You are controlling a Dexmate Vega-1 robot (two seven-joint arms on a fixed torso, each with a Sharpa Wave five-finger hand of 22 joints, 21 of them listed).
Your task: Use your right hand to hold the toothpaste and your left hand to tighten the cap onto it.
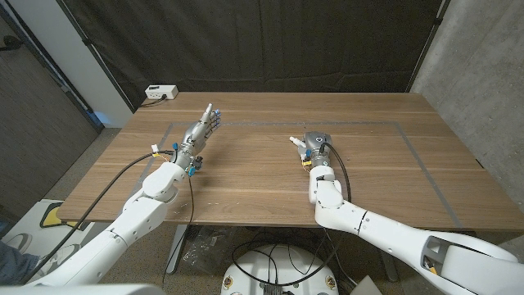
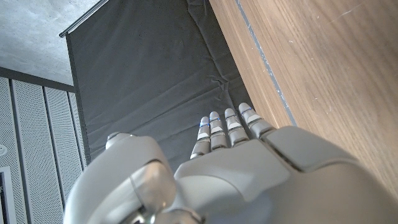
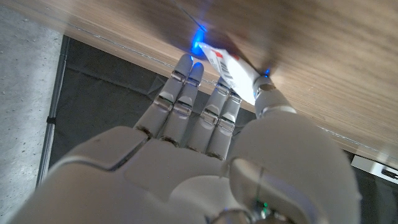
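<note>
Black curtain (image 1: 270,41) is hung behind a wooden table (image 1: 246,188), and a grey concrete wall (image 1: 483,57) is seen at the robot's right. Grey tape lines (image 1: 426,164) are marked on the tabletop. A small white box (image 1: 161,93) is placed at the table's far left corner.

The left hand (image 1: 202,131) is held over the table's left half, with its fingers (image 2: 227,127) extended straight and close together; nothing is held in it. In the left wrist view the fingers are directed towards the curtain beyond the table edge.

The right hand (image 1: 314,147) is positioned near the middle of the table. The toothpaste (image 3: 233,71), a white tube with red print, is seen in the right wrist view between the fingertips and the thumb, against the wood. Whether the tube is actually gripped cannot be told from the pictures. In the head view the hand's pale thumb is seen projecting towards the robot's left. The two hands are well apart.
</note>
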